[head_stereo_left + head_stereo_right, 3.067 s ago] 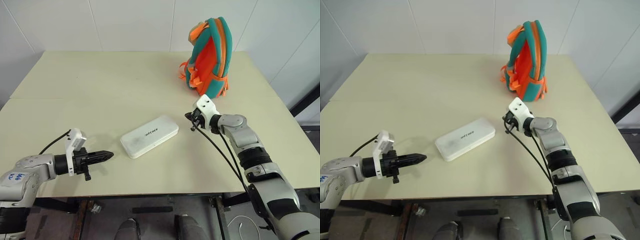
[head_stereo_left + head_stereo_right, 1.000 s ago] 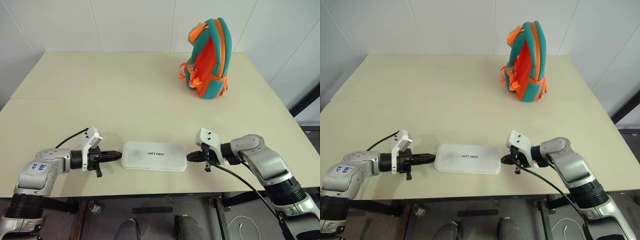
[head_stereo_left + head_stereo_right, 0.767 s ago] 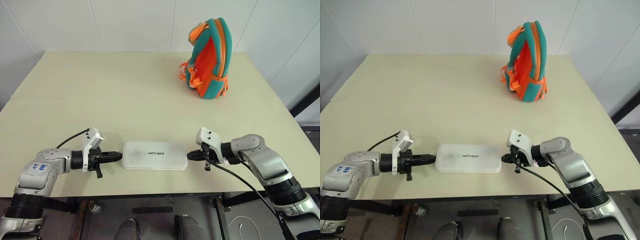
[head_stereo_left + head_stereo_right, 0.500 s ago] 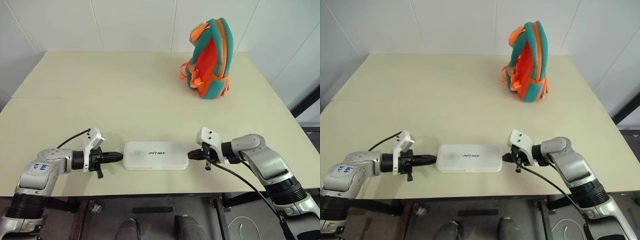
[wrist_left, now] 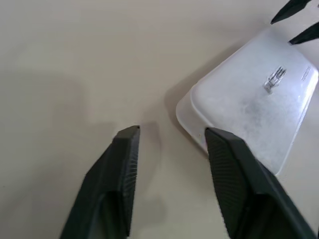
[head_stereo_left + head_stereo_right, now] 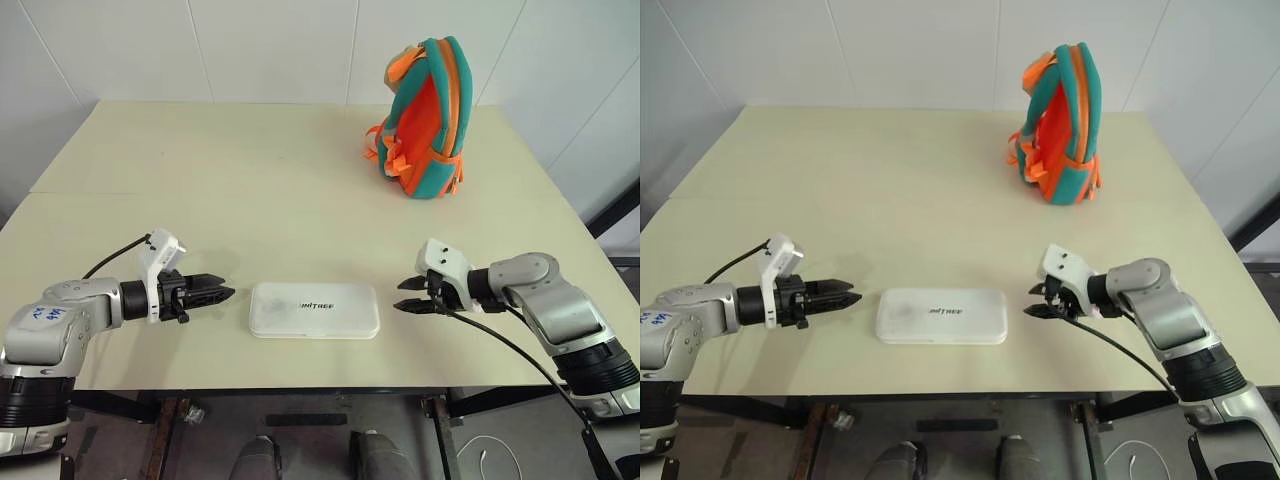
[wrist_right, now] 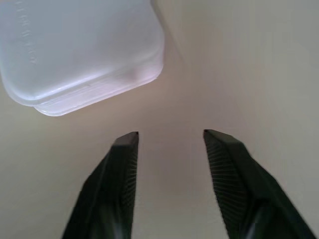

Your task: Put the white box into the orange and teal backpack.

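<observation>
You have the white box (image 6: 314, 309) lying flat on the table (image 6: 230, 190), low in the centre of the frame, lettering up. Your left gripper (image 6: 217, 291) sits to the left of it, fingers spread apart and holding nothing, tips a little way off the box's end. Your right gripper (image 6: 408, 295) sits to the right of it, also spread and empty, clear of the box. The orange and teal backpack (image 6: 424, 118) stands upright in the upper right of the frame, well apart from the box.
</observation>
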### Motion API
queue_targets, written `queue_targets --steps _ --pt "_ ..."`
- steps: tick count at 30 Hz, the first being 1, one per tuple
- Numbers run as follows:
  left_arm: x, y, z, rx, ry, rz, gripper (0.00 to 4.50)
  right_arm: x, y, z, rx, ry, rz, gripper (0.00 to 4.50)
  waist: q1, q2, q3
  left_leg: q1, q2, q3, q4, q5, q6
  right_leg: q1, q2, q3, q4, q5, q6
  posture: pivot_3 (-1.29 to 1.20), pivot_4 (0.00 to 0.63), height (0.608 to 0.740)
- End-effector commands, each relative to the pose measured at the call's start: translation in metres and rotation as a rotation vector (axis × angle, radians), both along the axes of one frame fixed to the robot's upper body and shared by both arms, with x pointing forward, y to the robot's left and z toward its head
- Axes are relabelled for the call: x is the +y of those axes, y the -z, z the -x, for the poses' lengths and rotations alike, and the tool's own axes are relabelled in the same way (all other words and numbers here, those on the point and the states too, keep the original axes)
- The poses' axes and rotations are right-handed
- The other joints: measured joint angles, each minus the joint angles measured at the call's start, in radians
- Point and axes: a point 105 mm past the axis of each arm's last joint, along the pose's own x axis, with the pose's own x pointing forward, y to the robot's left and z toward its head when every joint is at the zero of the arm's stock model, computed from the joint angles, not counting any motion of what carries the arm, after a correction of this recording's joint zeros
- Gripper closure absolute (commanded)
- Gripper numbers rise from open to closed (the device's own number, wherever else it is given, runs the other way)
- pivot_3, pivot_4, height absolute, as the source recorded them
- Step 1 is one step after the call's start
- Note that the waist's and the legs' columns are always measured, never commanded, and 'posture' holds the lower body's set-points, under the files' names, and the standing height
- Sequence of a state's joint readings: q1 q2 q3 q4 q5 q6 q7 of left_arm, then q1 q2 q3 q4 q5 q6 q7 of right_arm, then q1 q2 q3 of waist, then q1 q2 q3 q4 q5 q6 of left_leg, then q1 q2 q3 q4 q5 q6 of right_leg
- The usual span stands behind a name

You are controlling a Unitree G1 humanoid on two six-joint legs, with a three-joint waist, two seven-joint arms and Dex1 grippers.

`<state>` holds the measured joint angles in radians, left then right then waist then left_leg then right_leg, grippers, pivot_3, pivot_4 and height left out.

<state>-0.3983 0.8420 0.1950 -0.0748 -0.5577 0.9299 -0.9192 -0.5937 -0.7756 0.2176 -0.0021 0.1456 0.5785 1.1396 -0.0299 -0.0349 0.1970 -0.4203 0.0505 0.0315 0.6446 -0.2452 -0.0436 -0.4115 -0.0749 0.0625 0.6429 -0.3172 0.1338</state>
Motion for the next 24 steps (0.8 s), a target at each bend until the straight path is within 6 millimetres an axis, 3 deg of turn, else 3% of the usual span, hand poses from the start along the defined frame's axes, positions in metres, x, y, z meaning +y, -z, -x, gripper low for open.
queue_targets --steps 1,3,5,9,12,19,24 --pt "-0.001 -0.019 0.004 -0.031 0.029 0.019 1.04 -0.003 -0.015 -0.005 -0.065 0.005 -0.008 0.79 0.0 0.0 0.0 0.0 0.0 0.0 0.0 0.0 0.0 0.0 0.0 0.0 0.0 0.0 0.0 0.0 0.15 0.74" --pt "-0.002 -0.023 0.007 -0.009 0.049 0.039 0.43 -0.001 -0.015 -0.005 -0.066 0.004 -0.012 0.15 0.0 0.0 0.0 0.0 0.0 0.0 0.0 0.0 0.0 0.0 0.0 0.0 0.0 0.0 0.0 0.0 0.15 0.74" --pt "-0.003 -0.026 0.008 0.004 0.06 0.066 0.03 -0.001 -0.014 -0.004 -0.062 0.002 -0.014 0.0 -0.002 0.0 0.0 0.0 0.0 0.0 0.0 0.0 0.0 0.0 0.0 0.0 -0.001 0.0 0.0 0.0 0.15 0.74" --pt "0.003 -0.015 0.005 0.112 0.001 0.052 0.03 -0.001 -0.011 -0.002 -0.053 0.005 -0.012 0.0 0.0 0.0 0.0 0.0 0.0 0.0 0.0 0.0 0.0 0.0 0.0 0.0 0.0 0.0 0.0 0.0 0.15 0.74" --pt "-0.003 -0.006 0.015 0.321 -0.002 0.107 0.03 -0.001 -0.01 -0.002 -0.051 0.008 -0.008 0.0 -0.001 0.0 0.0 0.0 0.0 0.0 0.0 0.0 0.0 0.0 0.0 0.0 0.0 0.0 0.0 0.0 0.15 0.74" --pt "-0.023 -0.001 0.026 0.576 0.061 0.274 0.03 0.005 -0.006 0.0 -0.049 0.008 -0.019 0.0 0.0 0.0 0.0 0.0 0.0 0.0 0.0 0.0 0.0 0.0 0.0 0.0 0.0 0.0 0.0 0.0 0.15 0.74" --pt "-0.026 0.021 0.021 0.7 0.014 0.237 0.03 0.01 -0.005 0.0 -0.049 0.003 -0.027 0.0 -0.001 0.0 0.0 0.0 0.0 -0.001 0.001 0.0 0.0 0.0 0.0 0.0 0.001 0.0 0.0 0.0 0.15 0.74"
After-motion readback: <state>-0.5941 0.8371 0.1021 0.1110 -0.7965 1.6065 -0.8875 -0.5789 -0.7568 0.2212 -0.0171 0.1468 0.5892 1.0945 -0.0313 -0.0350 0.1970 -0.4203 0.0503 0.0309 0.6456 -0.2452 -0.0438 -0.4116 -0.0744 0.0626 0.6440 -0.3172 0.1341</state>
